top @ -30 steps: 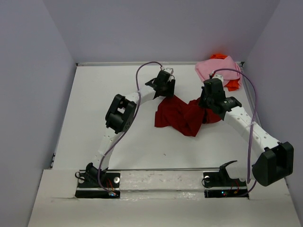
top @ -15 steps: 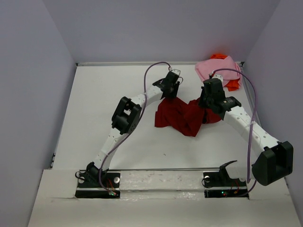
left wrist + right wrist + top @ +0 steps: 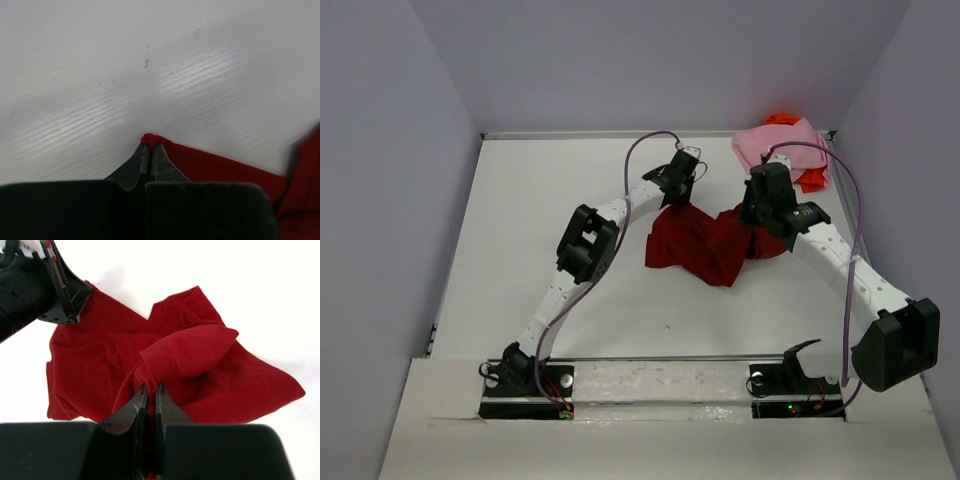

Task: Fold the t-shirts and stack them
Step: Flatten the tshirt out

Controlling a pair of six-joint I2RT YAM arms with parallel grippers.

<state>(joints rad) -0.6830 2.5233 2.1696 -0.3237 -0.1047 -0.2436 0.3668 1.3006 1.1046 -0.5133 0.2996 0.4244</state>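
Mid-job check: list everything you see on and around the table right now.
red shirt: 1, dark red, crumpled mid-table.
pink shirt: 1, light pink, far right corner, lying over the orange one.
orange shirt: 1, bright orange, far right corner, mostly under the pink shirt.
table: 1, white, under everything.
cables: 2, purple, one looping along each arm.
left gripper: 1, black, shut on the red shirt's far edge.
right gripper: 1, black, shut on a fold of the red shirt.

We see only slivers of the orange t-shirt (image 3: 811, 181) beside the pink t-shirt (image 3: 775, 146); the pink t-shirt covers the rest.
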